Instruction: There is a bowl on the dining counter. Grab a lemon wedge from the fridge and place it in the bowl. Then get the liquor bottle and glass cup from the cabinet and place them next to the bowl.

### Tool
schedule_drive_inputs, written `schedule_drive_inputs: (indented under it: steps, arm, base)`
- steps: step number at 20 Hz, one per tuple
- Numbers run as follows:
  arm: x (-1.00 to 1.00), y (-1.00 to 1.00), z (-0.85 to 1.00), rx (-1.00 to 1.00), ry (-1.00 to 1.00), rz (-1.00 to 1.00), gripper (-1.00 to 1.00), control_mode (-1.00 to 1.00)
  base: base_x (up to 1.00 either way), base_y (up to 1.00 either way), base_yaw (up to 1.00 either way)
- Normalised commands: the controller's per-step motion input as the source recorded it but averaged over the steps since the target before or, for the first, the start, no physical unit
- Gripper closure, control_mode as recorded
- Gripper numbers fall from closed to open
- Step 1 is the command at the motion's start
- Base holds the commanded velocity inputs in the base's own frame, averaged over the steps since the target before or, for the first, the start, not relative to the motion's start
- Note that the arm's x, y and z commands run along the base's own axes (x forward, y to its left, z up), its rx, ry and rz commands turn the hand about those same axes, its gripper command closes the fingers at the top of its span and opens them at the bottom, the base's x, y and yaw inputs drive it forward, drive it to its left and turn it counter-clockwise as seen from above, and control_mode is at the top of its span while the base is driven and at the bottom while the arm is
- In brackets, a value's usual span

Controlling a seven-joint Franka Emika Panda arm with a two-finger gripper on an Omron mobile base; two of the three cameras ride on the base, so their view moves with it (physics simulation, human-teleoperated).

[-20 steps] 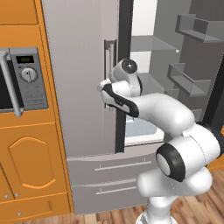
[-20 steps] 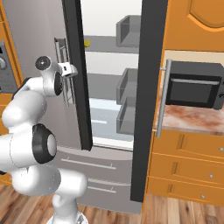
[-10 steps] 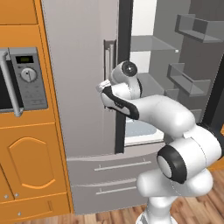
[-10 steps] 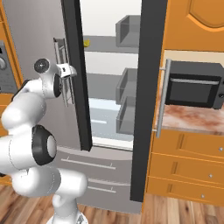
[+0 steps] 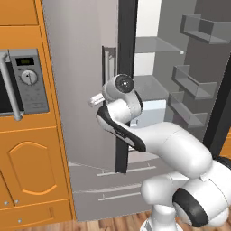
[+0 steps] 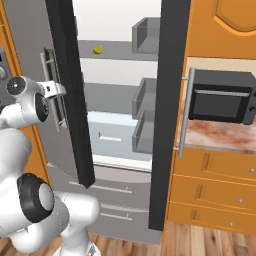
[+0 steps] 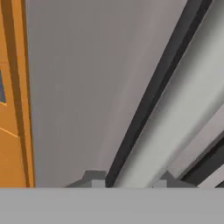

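while the fridge stands partly open, the holdings read as follows:

- gripper (image 5: 98, 99): at the left fridge door's handle (image 5: 107, 72); in the hand view two fingertips (image 7: 94, 178) straddle a pale bar (image 7: 175, 122) that appears to be that handle; jaws drawn in narrow, apparently clamped on the handle.
- lemon wedge (image 6: 98, 49): small yellow piece on the upper fridge shelf (image 6: 115, 50), deep inside, well apart from the gripper.
- left fridge door (image 5: 81, 85): swung part way, its dark edge between arm and interior.
- right fridge door (image 6: 170, 115): open, bins facing inward.
- toaster oven: on a counter beside the fridge.
- microwave (image 5: 22, 81): set in orange cabinetry to the left.

risks, as judged: a thin grip may slip off the handle if the pull runs off the door's arc; the door, only partly open, could block the reach to the upper shelf; the elbow sits close to the door edge and may knock it.
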Motion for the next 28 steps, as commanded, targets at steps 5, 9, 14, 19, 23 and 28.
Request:
schedule_drive_inputs:
  steps: [5, 9, 14, 19, 23, 28]
  arm:
    - [-1.00, 0.98, 0.00, -0.01, 0.00, 0.02, 1.00, -1.00]
    - [-0.99, 0.45, 0.05, 0.00, 0.01, 0.02, -1.00, -1.00]
    - [-0.65, -0.78, 0.11, 0.00, 0.00, 0.00, -1.00, -1.00]
    - [-0.19, -1.00, 0.47, 0.09, 0.00, -0.03, -1.00, -1.00]
    - [0.52, -1.00, 0.75, 0.19, 0.00, -0.09, -1.00, -1.00]
    - [0.98, -0.69, 0.68, 0.22, 0.00, -0.08, -1.00, -1.00]
  base:
    - [0.00, 0.00, 0.00]
    - [0.00, 0.00, 0.00]
    - [0.00, 0.00, 0.00]
    - [0.00, 0.00, 0.00]
    - [0.00, 0.00, 0.00]
    - [0.00, 0.00, 0.00]
